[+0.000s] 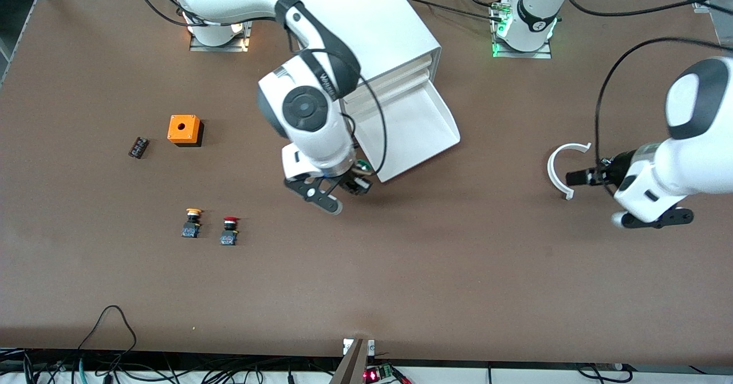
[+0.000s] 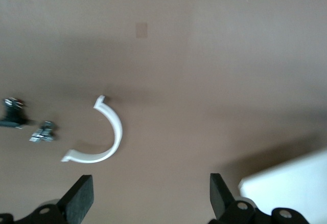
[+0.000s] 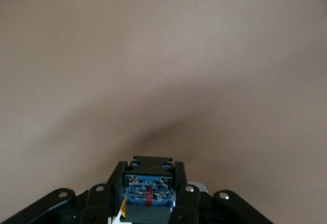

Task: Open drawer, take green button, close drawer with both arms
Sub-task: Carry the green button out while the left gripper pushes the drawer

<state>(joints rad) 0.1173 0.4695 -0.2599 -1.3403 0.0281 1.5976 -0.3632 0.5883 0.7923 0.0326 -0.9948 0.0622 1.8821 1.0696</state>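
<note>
Red-capped button [image 1: 229, 230] sits apart; right claw [image 1: 350, 192] clamps the green button [image 1: 362, 166]; left claw [image 2: 148, 198] gapes.

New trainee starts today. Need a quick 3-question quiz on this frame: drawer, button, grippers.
1. True or false: the drawer of the cabinet stands pulled out.
2. What does the right gripper hold? A) the yellow-capped button B) the green button C) the orange box
3. Fill in: the left gripper hovers with fingers ____ over the table beside the white curved piece.

Key
1. True: its tray shows, with nothing in the part that is visible.
2. B: the green button sits clamped between the fingers, over the table just off the drawer's front corner.
3. open
</note>
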